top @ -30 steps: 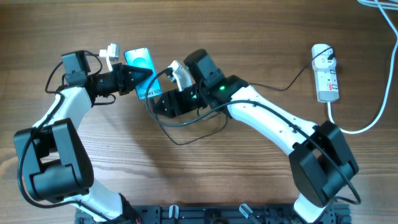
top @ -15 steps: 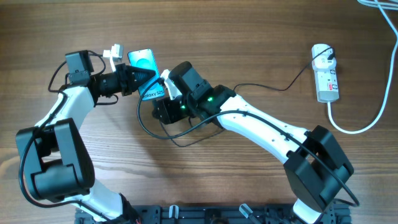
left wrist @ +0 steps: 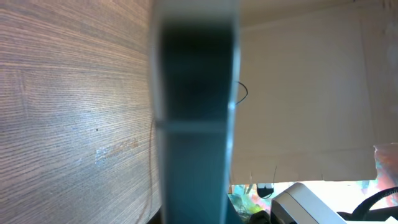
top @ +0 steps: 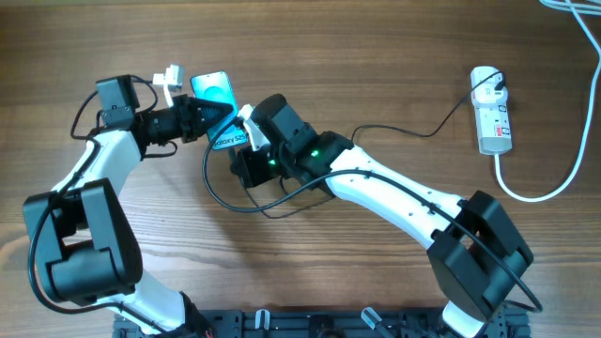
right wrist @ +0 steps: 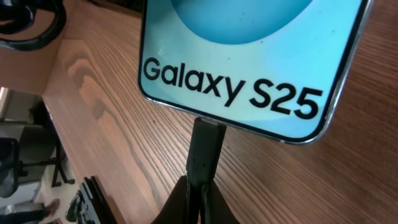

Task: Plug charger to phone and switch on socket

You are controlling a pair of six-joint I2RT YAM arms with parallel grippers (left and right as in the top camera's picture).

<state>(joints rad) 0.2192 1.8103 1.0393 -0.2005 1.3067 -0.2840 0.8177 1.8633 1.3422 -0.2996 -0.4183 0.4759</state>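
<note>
Overhead first. Small white-edged phone [top: 216, 94] with a bright teal screen, left of centre over the table [top: 376, 56]. Long axis on a slant, text end pointing down-right at the right gripper [top: 242, 145]. Clamped across the middle by the left gripper [top: 212, 116]. Black charger [top: 223, 192] in loops just below, socket [top: 491, 113] well apart at far right.

Left wrist: just a blurry dark phone [left wrist: 196, 112] edge-on, running top to bottom. Fingers hidden here.

Right wrist: reads "Galaxy S25" along the near end. Right gripper pinched tight on the charger tip [right wrist: 208, 146], touching the phone's bottom edge. Can't tell if fully in.
</note>
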